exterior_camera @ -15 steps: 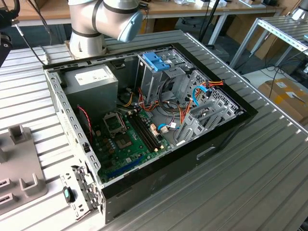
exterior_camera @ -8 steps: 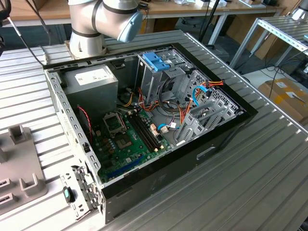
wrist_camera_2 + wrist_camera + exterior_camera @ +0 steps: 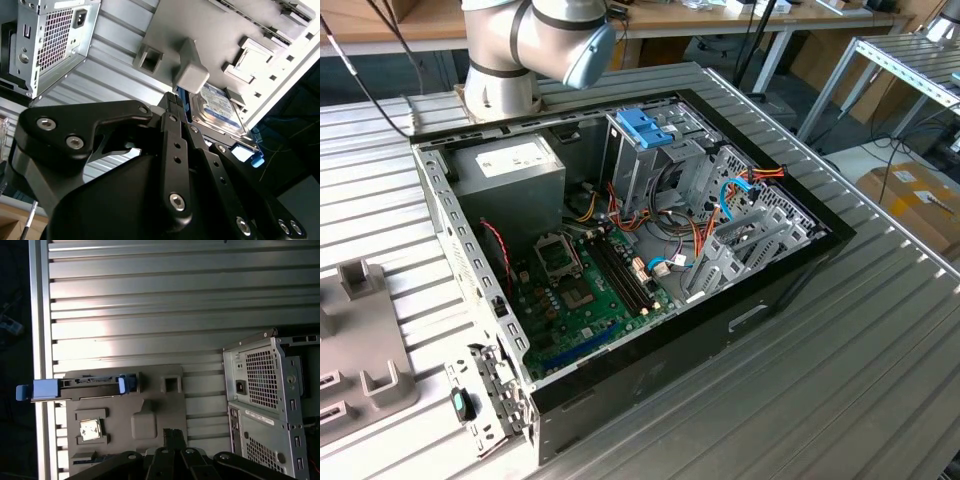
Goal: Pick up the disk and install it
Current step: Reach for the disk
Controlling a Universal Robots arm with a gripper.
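Observation:
The disk [image 3: 220, 106] is a silver drive with a white and blue label and blue side rails. It rests in a slot of a grey fixture plate [image 3: 210, 30] on the ribbed table. In the first wrist view the disk [image 3: 87, 385] shows edge-on, with blue rail ends at both sides. My gripper [image 3: 175, 97] is black and its fingers stand together with nothing between them. In the first wrist view my gripper [image 3: 173, 434] hovers over the fixture plate [image 3: 150, 410], a short way from the disk and not touching it.
An open computer case [image 3: 620, 230] lies on the table, with a metal drive cage under a blue latch [image 3: 645, 128] and a grey power-supply box [image 3: 510, 165]. Its perforated rear panel [image 3: 265, 385] stands close beside the fixture. The table's edge [image 3: 40, 340] runs near the disk.

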